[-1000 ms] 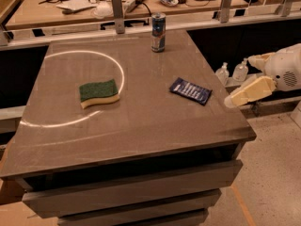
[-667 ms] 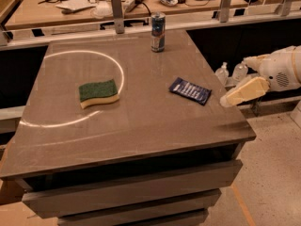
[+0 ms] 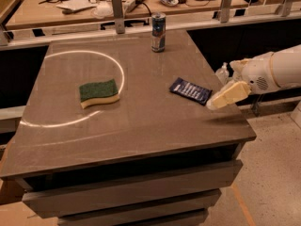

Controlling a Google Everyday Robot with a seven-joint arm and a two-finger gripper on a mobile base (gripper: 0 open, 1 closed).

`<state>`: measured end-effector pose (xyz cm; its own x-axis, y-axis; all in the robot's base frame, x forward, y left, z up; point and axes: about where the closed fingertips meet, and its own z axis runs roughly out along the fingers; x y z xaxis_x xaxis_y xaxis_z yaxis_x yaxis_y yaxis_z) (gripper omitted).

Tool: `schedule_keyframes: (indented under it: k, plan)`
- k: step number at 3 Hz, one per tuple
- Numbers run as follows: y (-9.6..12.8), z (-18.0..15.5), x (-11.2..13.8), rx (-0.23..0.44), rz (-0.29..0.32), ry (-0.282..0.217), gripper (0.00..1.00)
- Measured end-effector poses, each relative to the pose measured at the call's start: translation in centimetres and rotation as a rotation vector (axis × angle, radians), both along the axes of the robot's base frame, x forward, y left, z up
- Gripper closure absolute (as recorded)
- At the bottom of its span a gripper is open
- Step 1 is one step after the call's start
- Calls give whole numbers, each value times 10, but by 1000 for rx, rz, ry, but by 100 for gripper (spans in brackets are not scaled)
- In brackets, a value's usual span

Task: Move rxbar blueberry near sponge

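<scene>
Gripper (image 3: 225, 97) low at the right edge of the table (image 3: 141, 131), just beside the flat-lying rxbar blueberry (image 3: 190, 90), probably angled in for a grasp, its jaws fully open, with the sponge (image 3: 98, 92) well apart leftward.
</scene>
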<state>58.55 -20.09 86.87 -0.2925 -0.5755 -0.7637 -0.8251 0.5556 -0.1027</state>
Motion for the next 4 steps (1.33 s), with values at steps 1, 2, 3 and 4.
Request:
schedule_keyframes:
  k: [1, 2, 3, 4]
  plan:
    - [15, -6, 1, 13, 11, 22, 0]
    - [31, -7, -2, 29, 29, 32, 0]
    - [41, -13, -3, 36, 34, 48, 0]
    - [50, -23, -6, 41, 23, 60, 3]
